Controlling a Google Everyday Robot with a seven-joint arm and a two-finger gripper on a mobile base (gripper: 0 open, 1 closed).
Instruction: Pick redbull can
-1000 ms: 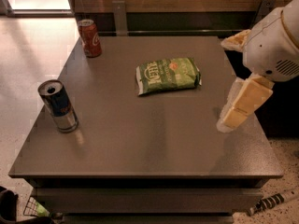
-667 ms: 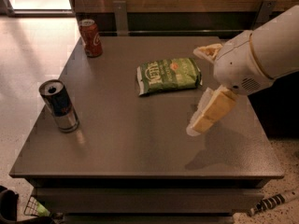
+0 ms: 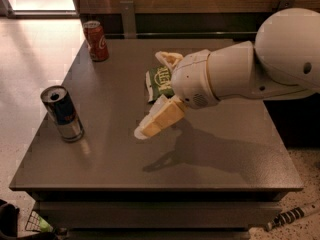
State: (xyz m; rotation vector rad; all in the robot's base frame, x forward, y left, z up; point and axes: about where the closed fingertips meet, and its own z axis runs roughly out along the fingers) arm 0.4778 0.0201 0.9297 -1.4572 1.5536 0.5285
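Tool [image 3: 152, 94] hung spread and empty over the bench [image 3: 225, 154]; I judged the redbull can [image 3: 62, 113], well apart, not yet grasped.

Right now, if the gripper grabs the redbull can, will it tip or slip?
The redbull can stands upright, tall and slim, so a sideways nudge would likely tip it. Its shiny metal wall looks slippery and probably dents under a hard squeeze. The gripper hangs open over the table, well short of the can.
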